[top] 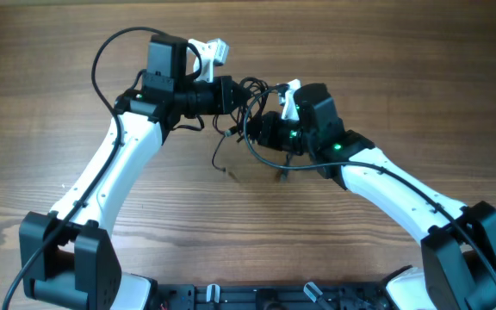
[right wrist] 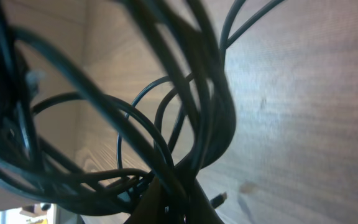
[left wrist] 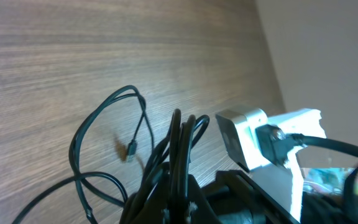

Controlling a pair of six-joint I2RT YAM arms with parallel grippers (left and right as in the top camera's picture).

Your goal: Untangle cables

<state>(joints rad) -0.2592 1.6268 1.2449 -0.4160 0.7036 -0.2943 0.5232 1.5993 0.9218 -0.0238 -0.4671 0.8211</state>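
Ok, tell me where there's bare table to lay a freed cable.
Bare table lies between the left arm and right arm, nearer than the cables, and along the far right. It is crowded where both arms meet at those cables.

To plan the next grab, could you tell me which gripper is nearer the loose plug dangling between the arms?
Right, I think. The right gripper is just behind the plug; the left gripper is farther back, at the cables.

No legible text, label, brand, number or sign in any view
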